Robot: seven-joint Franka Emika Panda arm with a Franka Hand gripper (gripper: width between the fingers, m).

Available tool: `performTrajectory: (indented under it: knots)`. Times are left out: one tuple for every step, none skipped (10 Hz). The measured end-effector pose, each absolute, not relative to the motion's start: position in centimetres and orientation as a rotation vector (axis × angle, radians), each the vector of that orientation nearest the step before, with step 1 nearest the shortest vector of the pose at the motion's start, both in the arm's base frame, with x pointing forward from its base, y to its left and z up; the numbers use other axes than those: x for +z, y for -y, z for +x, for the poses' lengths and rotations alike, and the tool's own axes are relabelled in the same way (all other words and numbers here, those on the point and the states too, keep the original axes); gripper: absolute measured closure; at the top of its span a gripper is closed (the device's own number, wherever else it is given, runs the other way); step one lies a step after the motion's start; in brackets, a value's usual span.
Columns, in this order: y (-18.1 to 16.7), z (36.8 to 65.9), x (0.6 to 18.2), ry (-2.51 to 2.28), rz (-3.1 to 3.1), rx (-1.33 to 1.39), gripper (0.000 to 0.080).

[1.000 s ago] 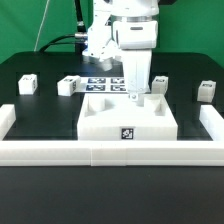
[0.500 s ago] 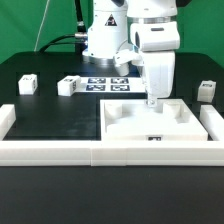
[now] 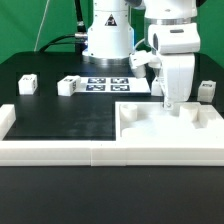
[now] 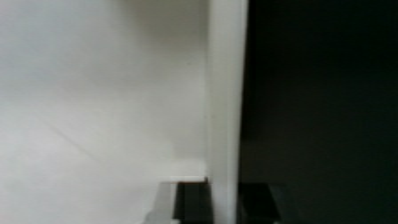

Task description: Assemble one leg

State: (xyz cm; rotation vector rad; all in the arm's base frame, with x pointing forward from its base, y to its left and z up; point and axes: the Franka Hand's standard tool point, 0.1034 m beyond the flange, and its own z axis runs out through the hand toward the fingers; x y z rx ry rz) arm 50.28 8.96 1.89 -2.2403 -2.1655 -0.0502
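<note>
The exterior view takes in the whole scene. The hand (image 3: 168, 103) reaches straight down with its fingertips at the top of the large white slab (image 3: 140, 125), which sits at the exterior view's right, pressed into the corner of the white rail (image 3: 60, 152) along the near edge of the counter (image 3: 60, 115). From here I cannot tell whether the fingers are spread, pressed together or pinching the slab's wall. The wrist view settles it. It shows the two dark fingers on either side of the slab's white wall. Only the exterior view shows all the task's parts. The leftmost leg (image 3: 27, 84) and a second leg (image 3: 68, 86) stand on the counter well to the left of the slab. A third leg (image 3: 206, 90) stands at the far right, just beyond the hand. None is touched. The marker board (image 3: 108, 85) lies flat in front of the robot base (image 3: 105, 35). The counter is matte black, and a green backdrop (image 3: 30, 30) fills the room behind.
</note>
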Motion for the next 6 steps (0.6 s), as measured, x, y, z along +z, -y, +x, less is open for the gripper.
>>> performTrajectory:
  knots:
    - [-9.0,50.24,1.91,2.155,-2.25,-0.048,0.0742]
    - [-8.99,50.16,1.89,2.137,-2.267,-0.045,0.0742]
    - [-8.98,50.14,1.89,2.13,-2.273,-0.047,0.0742]
    - [-8.96,50.14,1.88,2.129,-2.274,-0.046,0.0737]
    - [-8.94,50.1,1.82,2.128,-2.274,-0.045,0.0737]
    - [-8.91,50.1,1.81,2.127,-2.274,-0.045,0.0489]
